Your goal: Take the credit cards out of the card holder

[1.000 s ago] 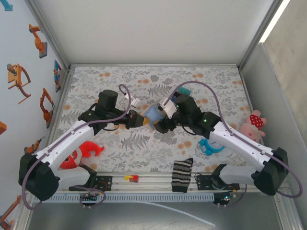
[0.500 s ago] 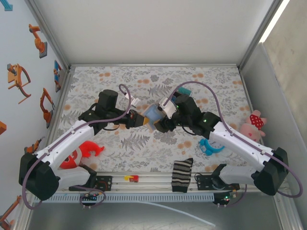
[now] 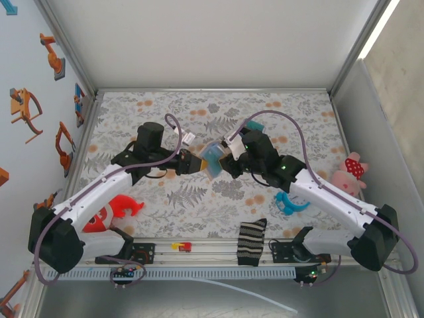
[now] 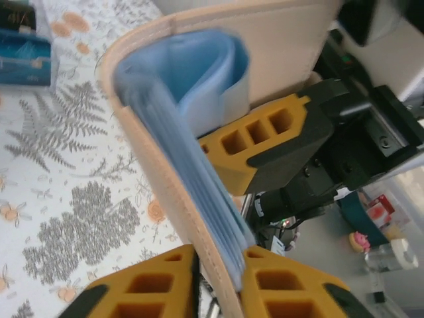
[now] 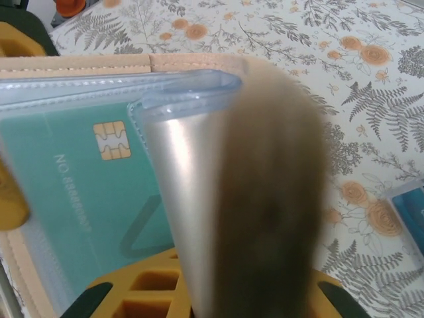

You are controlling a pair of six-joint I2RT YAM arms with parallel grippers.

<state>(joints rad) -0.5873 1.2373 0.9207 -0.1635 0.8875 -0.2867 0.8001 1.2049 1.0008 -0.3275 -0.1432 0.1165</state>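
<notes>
The tan card holder (image 3: 213, 159) hangs above the mat's middle, held between both arms. In the left wrist view my left gripper (image 4: 218, 257) is shut on one tan panel of the holder (image 4: 165, 179), with light blue sleeves along its inner side. My right gripper (image 5: 248, 268) is shut on the other panel (image 5: 265, 199), which stands blurred and edge-on between its yellow fingers. A teal credit card (image 5: 79, 185) with a gold chip sits inside a clear sleeve of the opened panel. In the top view the left gripper (image 3: 193, 163) and right gripper (image 3: 231, 161) flank the holder.
A blue, teal and black block (image 3: 255, 124) lies on the floral mat (image 3: 199, 199) behind the right arm. A red toy (image 3: 114, 211) lies near left, a striped sock (image 3: 250, 242) at the front edge, a blue ring (image 3: 291, 203) and a pink plush (image 3: 350, 172) on the right.
Both grippers have shifted slightly away from the bases with the holder. The holder has spread and turned, so a teal face now shows from above.
</notes>
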